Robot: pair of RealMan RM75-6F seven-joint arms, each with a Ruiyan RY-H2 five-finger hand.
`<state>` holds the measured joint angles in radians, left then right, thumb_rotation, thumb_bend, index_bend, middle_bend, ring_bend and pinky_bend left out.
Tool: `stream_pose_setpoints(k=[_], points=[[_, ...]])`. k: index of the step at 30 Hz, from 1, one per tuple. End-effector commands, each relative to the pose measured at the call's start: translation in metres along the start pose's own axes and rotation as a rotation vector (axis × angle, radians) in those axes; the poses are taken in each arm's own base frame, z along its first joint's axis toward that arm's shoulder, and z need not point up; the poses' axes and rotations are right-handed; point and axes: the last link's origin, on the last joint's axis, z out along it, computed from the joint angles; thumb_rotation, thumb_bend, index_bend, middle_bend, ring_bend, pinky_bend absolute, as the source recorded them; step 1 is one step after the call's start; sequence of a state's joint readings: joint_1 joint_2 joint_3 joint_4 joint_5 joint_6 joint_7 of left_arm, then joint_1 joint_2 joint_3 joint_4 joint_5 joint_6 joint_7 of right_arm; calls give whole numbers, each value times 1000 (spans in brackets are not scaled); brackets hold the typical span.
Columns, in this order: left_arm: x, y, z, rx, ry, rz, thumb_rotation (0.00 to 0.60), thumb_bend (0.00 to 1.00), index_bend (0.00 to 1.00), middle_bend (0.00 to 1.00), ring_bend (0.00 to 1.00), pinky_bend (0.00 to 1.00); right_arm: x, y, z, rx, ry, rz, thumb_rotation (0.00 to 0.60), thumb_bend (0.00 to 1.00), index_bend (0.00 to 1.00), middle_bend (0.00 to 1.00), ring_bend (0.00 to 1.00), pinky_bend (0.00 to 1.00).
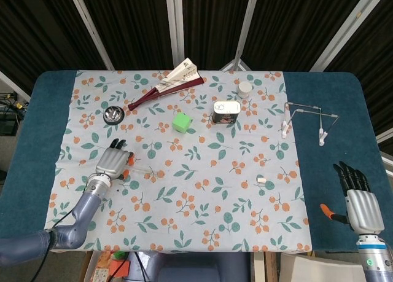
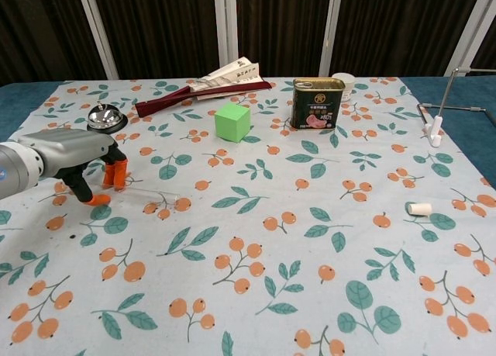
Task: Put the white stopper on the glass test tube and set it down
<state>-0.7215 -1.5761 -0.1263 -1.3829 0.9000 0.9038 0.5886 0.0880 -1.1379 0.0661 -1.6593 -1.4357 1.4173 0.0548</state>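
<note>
Left hand [image 2: 74,158] reaches over the near end of the glass test tube [image 2: 147,193], fingers curled down with orange tips on the cloth; whether they actually clasp the tube cannot be told. Right hand [image 1: 359,199] hovers above the blue table edge well right of the tin can [image 2: 316,103], fingers straight and slightly apart, holding nothing. Small print on the can's pink label is unreadable. White stopper [image 2: 419,209] lies alone on the floral cloth [image 2: 256,255], right of and nearer than the can, with bare cloth all around it. Green cube [image 2: 232,122] sits just left of the can.
</note>
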Motion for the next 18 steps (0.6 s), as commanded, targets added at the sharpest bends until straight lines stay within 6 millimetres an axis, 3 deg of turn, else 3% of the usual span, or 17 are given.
stream_pose_setpoints(k=[1,18], points=[[0,0,0,0,0,0,600,460,502,518,94,0,0,0,0,1,1,2,600,251,0,0,0,0],[6,-4,-4,-5,43,-21,600,523,561,589,125,0,0,-2,-1,9,6,3,600,251,0,0,0,0]])
